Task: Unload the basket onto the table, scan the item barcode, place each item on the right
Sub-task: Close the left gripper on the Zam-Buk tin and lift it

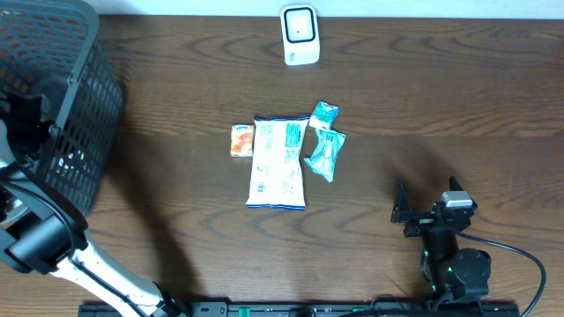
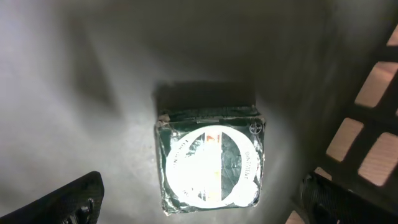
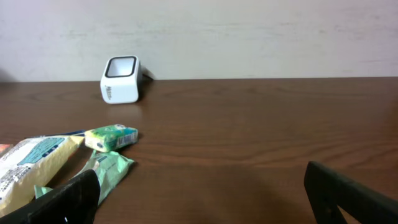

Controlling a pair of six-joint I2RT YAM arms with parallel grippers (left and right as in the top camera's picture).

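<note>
Dark green packet [image 2: 210, 163] on the basket floor [image 2: 81, 81], centred between the wide-open, empty fingers of the left tool [image 2: 202, 199].

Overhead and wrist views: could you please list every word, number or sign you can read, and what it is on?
Nothing reads clearly enough to quote.
Dark green packet in the basket: lettering rings its white label, washed out by glare.
White snack bag: blue print, too small.
Orange packet, upper teal packet, lower teal packet: print too small.
Scanner: small side mark, blurred.
</note>
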